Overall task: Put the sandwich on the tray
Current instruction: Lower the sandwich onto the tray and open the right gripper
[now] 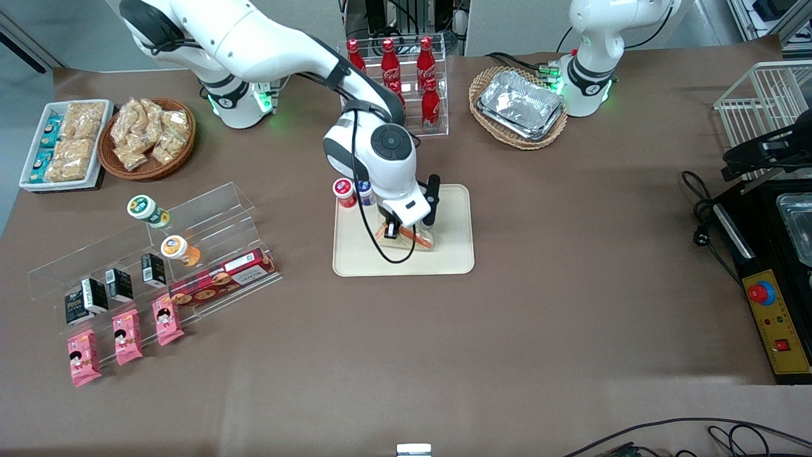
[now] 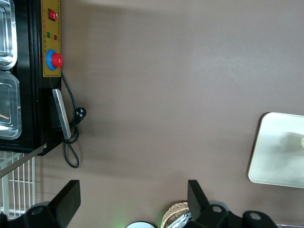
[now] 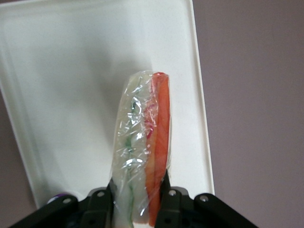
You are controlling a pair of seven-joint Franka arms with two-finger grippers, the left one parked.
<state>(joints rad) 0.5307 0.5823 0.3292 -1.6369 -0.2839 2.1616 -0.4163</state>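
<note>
A wide brown surface [image 1: 507, 330] holds snack displays toward the working arm's end, and near its middle lies the cream tray [image 1: 453, 257], a bare landing spot apart from two small bottles [image 1: 346, 192] on the corner farthest from the front camera. The gripper [image 1: 398, 231] hangs low over the tray's middle, its fingers [image 3: 172, 202] pinching the wrapped sandwich [image 3: 145, 147] at one end so the wedge sits edge-on with its orange filling showing. That narrow grip probably keeps the soft bread from being crushed, and whether the sandwich already touches the tray I cannot tell.
</note>
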